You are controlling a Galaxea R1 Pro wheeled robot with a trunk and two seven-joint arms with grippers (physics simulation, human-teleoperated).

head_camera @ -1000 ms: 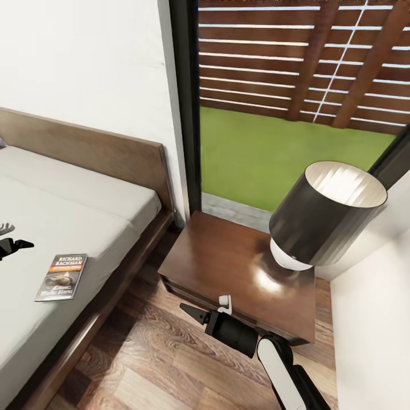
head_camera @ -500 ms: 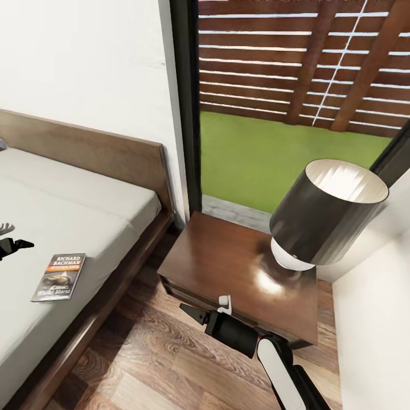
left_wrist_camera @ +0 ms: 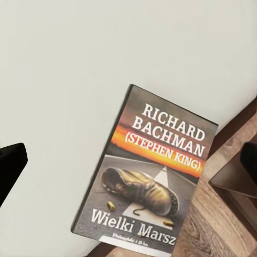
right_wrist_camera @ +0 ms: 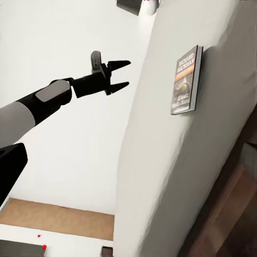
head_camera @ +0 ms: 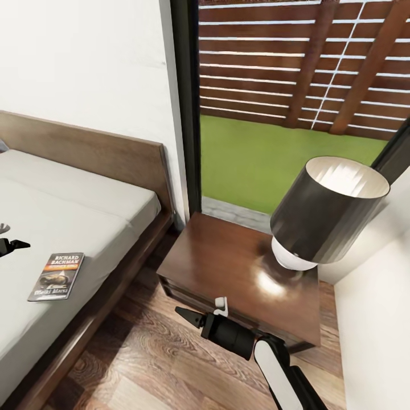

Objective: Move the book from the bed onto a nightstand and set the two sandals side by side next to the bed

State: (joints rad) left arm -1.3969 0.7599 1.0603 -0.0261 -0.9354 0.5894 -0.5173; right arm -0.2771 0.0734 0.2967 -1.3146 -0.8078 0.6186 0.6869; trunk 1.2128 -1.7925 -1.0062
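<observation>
1. We see the book (head_camera: 56, 276) lying flat on the bed (head_camera: 85, 205), at the lower left of the head picture, near the bed's side edge. In the left wrist picture the book (left_wrist_camera: 147, 174) sits a bit right of the middle, cover up, with a shoe drawn on it.
2. Our left gripper (head_camera: 8, 245) is at the far left edge of the head picture, a little above the book and not touching it. In the right wrist picture the left gripper (right_wrist_camera: 120, 75) shows its two fingers spread apart, with nothing between them.
3. We think the job now is to reach the book and pick it up. The book is thin and flat, so we should come down slowly and pinch it by its edge. Pushing it a bit over the bed's edge may help.
4. Our right gripper (head_camera: 183, 312) is low in the middle of the head picture, over the wood floor (head_camera: 142, 364). We cannot tell if it is open, and we see nothing in it.
5. The nightstand (head_camera: 228, 267) stands right of the bed, with a lamp (head_camera: 324, 210) on its right part. The left part of its top is bare, a good spot for the book.
</observation>
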